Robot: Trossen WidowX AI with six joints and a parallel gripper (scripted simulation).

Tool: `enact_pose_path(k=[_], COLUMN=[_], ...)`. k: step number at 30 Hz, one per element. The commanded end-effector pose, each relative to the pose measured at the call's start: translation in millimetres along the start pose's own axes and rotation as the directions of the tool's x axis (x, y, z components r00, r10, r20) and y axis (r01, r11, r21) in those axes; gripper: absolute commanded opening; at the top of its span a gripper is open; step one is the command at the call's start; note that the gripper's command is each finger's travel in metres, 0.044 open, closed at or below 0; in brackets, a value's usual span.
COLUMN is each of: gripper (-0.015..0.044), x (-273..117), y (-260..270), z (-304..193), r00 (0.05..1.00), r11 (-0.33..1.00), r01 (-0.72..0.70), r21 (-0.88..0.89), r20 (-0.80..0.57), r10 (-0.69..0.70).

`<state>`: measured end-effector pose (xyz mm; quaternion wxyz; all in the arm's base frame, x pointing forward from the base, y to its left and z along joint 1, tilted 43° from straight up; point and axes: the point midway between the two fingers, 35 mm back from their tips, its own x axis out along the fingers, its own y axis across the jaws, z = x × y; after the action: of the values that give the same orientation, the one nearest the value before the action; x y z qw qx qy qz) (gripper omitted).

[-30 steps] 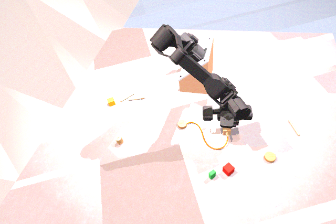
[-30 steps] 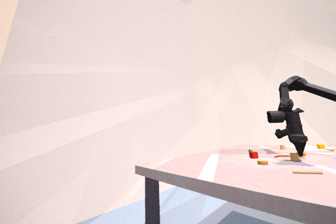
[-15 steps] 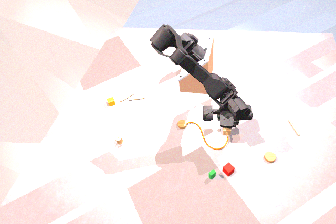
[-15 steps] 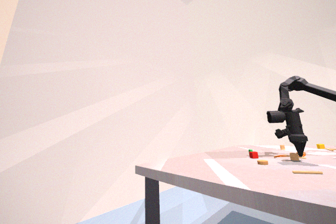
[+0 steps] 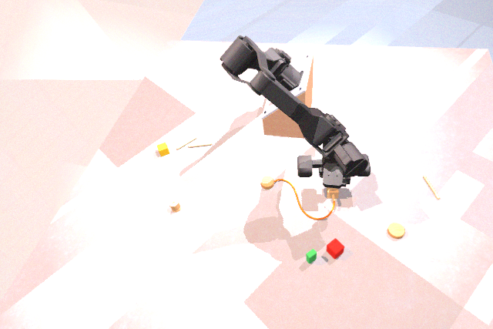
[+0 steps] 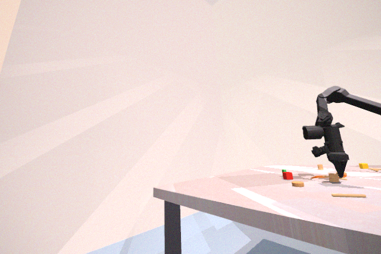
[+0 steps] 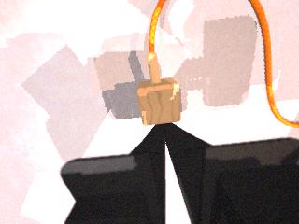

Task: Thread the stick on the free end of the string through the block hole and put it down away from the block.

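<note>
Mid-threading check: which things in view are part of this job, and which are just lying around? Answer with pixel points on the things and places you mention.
Part of the job:
- wooden block point(image 5: 333, 193) point(image 6: 333, 178) point(image 7: 161, 104)
- stick on the string point(image 7: 154, 69)
- orange string point(image 5: 299, 202) point(image 7: 267, 61)
- string's button point(image 5: 267, 182)

Just lying about:
- red cube point(image 5: 335, 248) point(image 6: 287, 175)
- green block point(image 5: 311, 256) point(image 6: 284, 170)
- yellow cube point(image 5: 162, 149) point(image 6: 363, 165)
- small wooden piece point(image 5: 175, 206) point(image 6: 320, 166)
- loose round disc point(image 5: 396, 229) point(image 6: 297, 184)
- three loose sticks point(image 5: 430, 187) point(image 6: 348, 195)

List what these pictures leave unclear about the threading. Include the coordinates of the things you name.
- Stick point(image 7: 154, 70): its far part, hidden by the block point(image 5: 333, 193) point(image 6: 333, 178) point(image 7: 160, 104) in the wrist view.
- Whether the closed gripper point(image 6: 340, 176) point(image 7: 163, 124) pinches the stick's tip: too small in the exterior view; the block blocks the wrist view.
- String point(image 5: 299, 202) point(image 7: 268, 70): partly cut off by the wrist view's top edge.
</note>
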<state>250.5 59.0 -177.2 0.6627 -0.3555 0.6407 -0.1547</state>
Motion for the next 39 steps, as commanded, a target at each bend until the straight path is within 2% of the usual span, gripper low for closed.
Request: enact_pose_path(k=[1, 23, 25, 28, 30, 39], gripper=[0.0, 0.0, 0.0052, 0.0121, 0.0121, 0.0121], x=[2.2, 2.2, -10.9, -57.3, -69.1, -65.0], y=[-1.9, -1.9, 0.8, 2.0, 1.7, 1.8], z=[-0.6, -0.6, 0.9, 0.0, -1.4, -1.0], r00=[1.0, 1.0, 1.0, 1.0, 1.0, 1.0], r11=[1.0, 1.0, 1.0, 0.999, 0.999, 0.999], r01=[0.002, 0.002, -0.002, -0.002, 0.0, 0.0], r21=[0.006, 0.006, -0.007, -0.032, -0.038, -0.039], r20=[-0.007, -0.007, -0.003, -0.019, -0.024, -0.024], r10=[-0.002, -0.002, 0.002, 0.001, -0.001, -0.001])
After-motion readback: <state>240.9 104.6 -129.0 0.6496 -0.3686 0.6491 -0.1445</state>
